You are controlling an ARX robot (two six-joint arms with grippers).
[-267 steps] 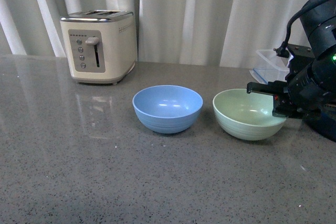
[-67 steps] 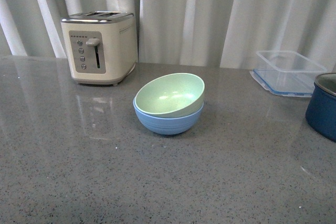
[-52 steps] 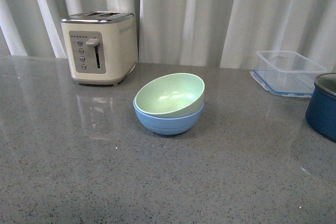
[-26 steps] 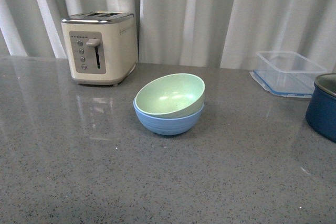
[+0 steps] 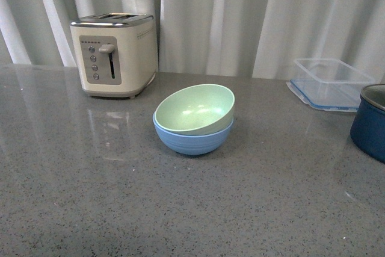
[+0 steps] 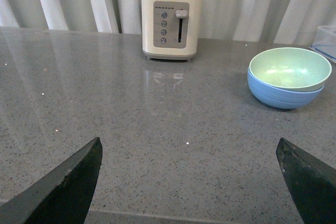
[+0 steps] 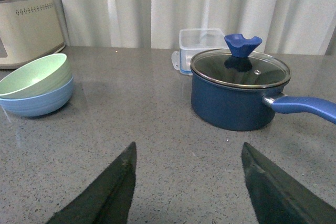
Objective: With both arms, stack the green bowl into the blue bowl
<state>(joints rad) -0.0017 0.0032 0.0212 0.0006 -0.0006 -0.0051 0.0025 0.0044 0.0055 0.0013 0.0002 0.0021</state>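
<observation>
The green bowl [image 5: 195, 108] rests tilted inside the blue bowl [image 5: 192, 139] at the middle of the counter. Both also show in the left wrist view, green bowl [image 6: 290, 68] over blue bowl [image 6: 283, 93], and in the right wrist view, green bowl [image 7: 34, 75] in blue bowl [image 7: 37, 101]. Neither arm appears in the front view. My left gripper [image 6: 189, 145] is open over bare counter, well short of the bowls. My right gripper [image 7: 189, 148] is open too, over bare counter, with the bowls off to one side.
A cream toaster [image 5: 114, 53] stands at the back left. At the back right is a clear plastic container [image 5: 331, 82], and in front of it a dark blue pot [image 5: 369, 122], whose glass lid and blue handle [image 7: 304, 107] show in the right wrist view. Grey curtains hang behind.
Five seconds ago the green bowl sat beside the blue bowl with the right gripper at its rim. Now it lies in the blue bowl. Over the last second nothing moved.
</observation>
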